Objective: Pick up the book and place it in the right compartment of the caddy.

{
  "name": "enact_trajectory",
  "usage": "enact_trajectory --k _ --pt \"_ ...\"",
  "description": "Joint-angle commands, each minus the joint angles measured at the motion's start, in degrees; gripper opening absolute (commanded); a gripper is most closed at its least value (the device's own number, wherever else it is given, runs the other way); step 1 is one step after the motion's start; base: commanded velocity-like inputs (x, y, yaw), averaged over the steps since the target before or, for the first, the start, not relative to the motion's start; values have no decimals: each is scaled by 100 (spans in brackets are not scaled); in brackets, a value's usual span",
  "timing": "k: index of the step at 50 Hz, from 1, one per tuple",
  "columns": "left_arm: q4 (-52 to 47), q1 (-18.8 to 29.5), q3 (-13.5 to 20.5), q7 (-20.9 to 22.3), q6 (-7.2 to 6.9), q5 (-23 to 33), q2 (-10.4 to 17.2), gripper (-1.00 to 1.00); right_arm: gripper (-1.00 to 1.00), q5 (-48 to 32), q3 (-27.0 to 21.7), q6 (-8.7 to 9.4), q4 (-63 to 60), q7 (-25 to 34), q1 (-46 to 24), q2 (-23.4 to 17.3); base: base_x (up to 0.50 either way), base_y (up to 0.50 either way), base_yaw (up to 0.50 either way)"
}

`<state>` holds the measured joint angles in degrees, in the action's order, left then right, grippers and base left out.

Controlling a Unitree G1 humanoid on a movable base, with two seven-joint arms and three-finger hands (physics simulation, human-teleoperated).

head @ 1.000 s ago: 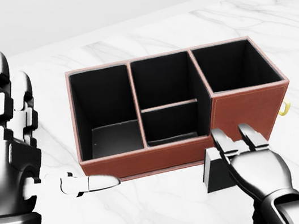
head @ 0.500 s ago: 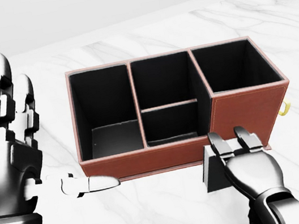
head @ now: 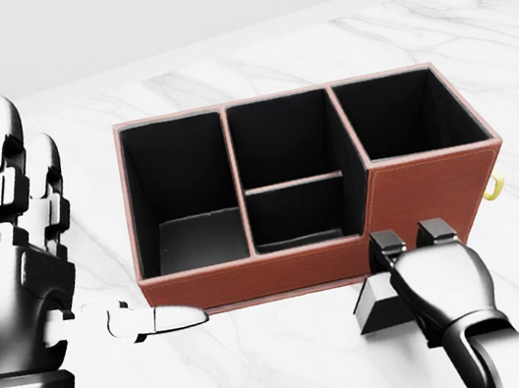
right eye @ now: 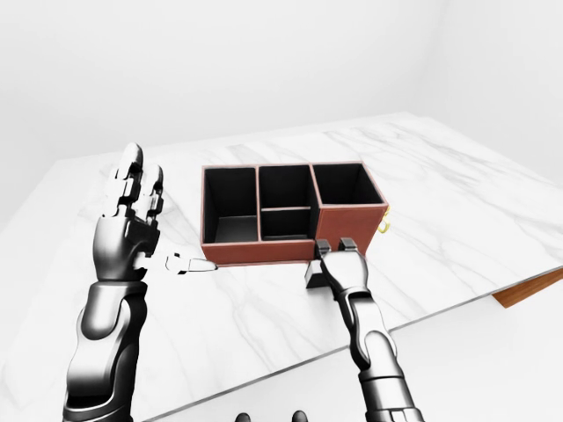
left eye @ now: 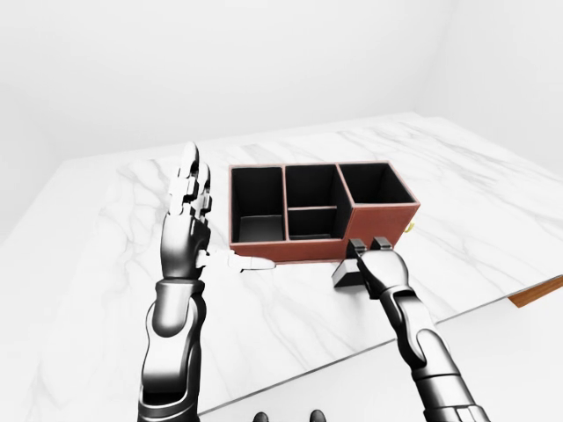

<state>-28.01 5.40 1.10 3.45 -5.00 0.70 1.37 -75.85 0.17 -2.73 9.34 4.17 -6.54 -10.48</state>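
Note:
The brown caddy (head: 253, 277) stands on the white marble table (head: 269, 372), with black-lined compartments; its right compartment (head: 411, 114) is empty. The book (head: 373, 302), a small dark block, lies on the table just below the caddy's right part. My right hand (head: 410, 239) lies on top of it, fingers curled down over its far edge; I cannot see whether they grip it. My left hand (head: 45, 220) is open and upright at the left of the caddy, its thumb (head: 161, 318) pointing right along the caddy's near wall.
A yellow ring (head: 497, 184) sticks out of the caddy's right side. In the left-eye view the table's near edge (left eye: 369, 347) runs across the bottom, and a brown wooden piece (left eye: 537, 290) shows at the right edge.
My right hand has shifted slightly right over the book, and its fingers have curled down from straight. The left hand and caddy have hardly moved, but the book has tipped toward me.

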Motion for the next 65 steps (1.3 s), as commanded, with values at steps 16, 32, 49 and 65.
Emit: enact_trajectory --k 16,32,49,65 --pt "-71 -52 -19 -15 0 -20 -15 100 -100 284 -317 53 -2136 1402 1177 138 0 0 0" --pt "-132 -35 40 -12 0 -108 8 100 -100 737 -1428 -227 -4671 3418 1634 384 0 0 0" --pt "-222 -32 63 -32 0 -147 21 100 -100 1723 -2349 498 -6761 3583 986 201 0 0 0" --pt "-256 1 86 -37 0 -157 28 100 -100 2059 -2852 773 -6934 3583 -1619 -1145 0 0 0"
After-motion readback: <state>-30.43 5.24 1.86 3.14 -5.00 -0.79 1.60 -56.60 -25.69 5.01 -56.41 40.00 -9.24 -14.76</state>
